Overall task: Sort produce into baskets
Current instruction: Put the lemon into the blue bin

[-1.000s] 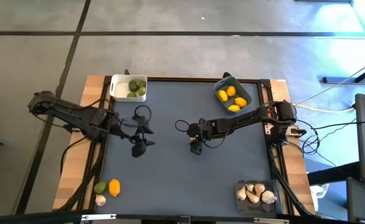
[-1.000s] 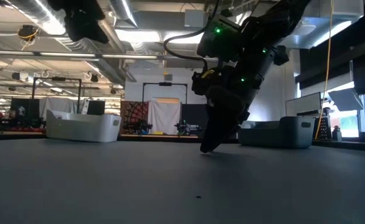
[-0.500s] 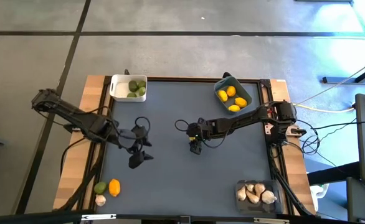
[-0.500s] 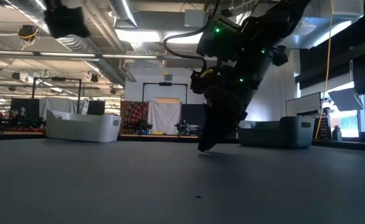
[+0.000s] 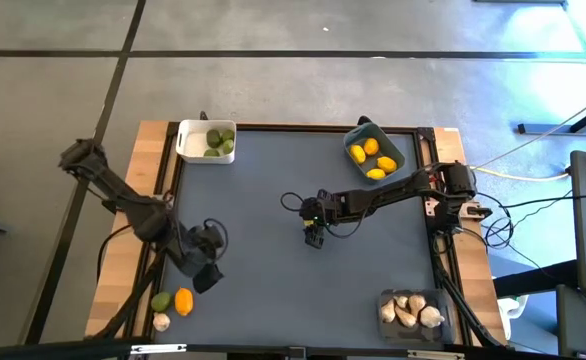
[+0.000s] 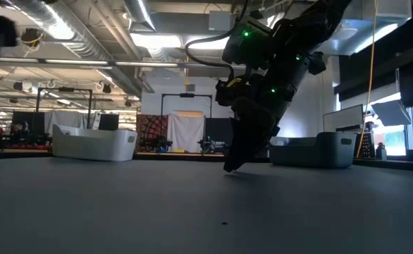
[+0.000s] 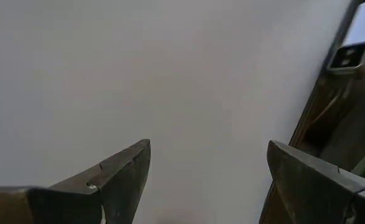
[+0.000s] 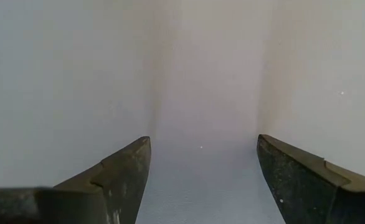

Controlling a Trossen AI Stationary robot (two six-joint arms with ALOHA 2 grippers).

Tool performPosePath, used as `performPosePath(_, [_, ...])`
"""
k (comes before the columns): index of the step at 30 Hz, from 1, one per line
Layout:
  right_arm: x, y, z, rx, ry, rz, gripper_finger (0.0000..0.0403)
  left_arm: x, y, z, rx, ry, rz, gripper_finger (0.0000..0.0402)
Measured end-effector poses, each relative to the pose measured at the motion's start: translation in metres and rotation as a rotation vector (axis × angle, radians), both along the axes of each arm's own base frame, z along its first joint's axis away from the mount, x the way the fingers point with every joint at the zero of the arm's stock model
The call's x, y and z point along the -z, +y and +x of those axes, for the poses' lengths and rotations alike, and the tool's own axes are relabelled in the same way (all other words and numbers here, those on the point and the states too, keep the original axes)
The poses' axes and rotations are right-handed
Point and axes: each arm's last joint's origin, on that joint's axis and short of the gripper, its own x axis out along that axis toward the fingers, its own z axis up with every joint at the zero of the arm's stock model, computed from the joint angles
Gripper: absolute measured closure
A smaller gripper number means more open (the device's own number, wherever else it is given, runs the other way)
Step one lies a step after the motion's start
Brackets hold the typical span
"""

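Note:
At the table's near left corner lie three loose pieces of produce: a green fruit, an orange fruit and a garlic bulb. My left gripper hangs open just beyond them, its fingers with nothing between them. My right gripper stands open at the table's middle, fingertips close to the mat, empty. A white basket holds green fruits, a blue-grey basket holds yellow fruits, and a clear basket holds garlic bulbs.
The dark mat lies bare between the arms. Wooden strips border the table's left and right sides. Cables run by the right arm's base. In the low view the right arm fills the middle, with the room behind it.
My left gripper has swung from the table's left middle toward the near left corner, sinking a little and rolling about its own axis, and stands close to the loose produce. My right gripper has kept still.

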Motion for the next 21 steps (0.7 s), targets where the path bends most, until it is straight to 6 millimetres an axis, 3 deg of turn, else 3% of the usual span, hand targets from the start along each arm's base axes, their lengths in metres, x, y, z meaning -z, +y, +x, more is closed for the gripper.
performPosePath(8, [0.0,0.0,0.0,-0.004,0.0,-0.003,0.0109,0.019,-0.027,-0.01,-0.147,0.199,-0.119,0.0087])
performPosePath(21, [0.0,0.0,0.0,-0.005,-0.004,-0.004,0.0109,0.043,-0.06,-0.027,-0.3,0.386,-0.157,0.0087])
